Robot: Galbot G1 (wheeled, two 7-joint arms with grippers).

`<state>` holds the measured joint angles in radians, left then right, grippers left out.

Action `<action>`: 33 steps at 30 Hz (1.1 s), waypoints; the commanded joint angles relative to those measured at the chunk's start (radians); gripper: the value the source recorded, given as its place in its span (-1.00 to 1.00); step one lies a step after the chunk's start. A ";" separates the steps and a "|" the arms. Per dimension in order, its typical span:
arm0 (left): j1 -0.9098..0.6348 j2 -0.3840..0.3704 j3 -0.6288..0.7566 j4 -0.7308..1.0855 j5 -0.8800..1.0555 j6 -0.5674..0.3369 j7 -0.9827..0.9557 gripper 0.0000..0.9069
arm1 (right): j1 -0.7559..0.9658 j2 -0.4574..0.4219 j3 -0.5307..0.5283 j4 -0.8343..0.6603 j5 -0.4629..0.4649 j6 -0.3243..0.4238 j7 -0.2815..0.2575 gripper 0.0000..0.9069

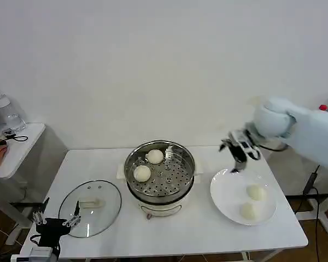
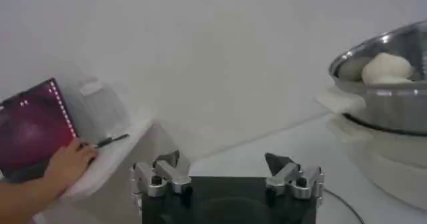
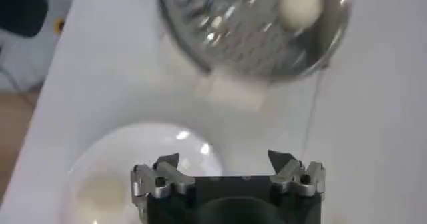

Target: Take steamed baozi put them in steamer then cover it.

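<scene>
At the table's middle, the steamer (image 1: 159,172) holds two baozi (image 1: 148,165); two more (image 1: 251,202) wait on the plate (image 1: 224,191) at the right edge. I see my right gripper (image 1: 238,152) above the plate, spread and empty. Left gripper (image 1: 57,222) idles open at the near-left corner beside the cover (image 1: 90,208), unplaced.

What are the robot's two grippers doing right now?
Left gripper: open, empty, near the cover.
Right gripper: open, empty, above the plate.

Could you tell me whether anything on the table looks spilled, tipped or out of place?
Nothing stands out. Two baozi sit in the upright steamer, two on the plate, and the cover lies flat. The right claw is open over the plate.
</scene>
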<state>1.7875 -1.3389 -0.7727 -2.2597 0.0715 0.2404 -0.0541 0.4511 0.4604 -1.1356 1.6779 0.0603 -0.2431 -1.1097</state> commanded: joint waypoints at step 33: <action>0.003 -0.011 -0.002 0.047 0.021 -0.002 -0.003 1.00 | -0.697 0.005 0.461 -0.197 -0.241 0.068 0.005 0.98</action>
<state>1.7926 -1.3497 -0.7726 -2.2150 0.0929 0.2379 -0.0568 -0.2085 0.4285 -0.6999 1.5370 -0.1672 -0.1722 -1.1057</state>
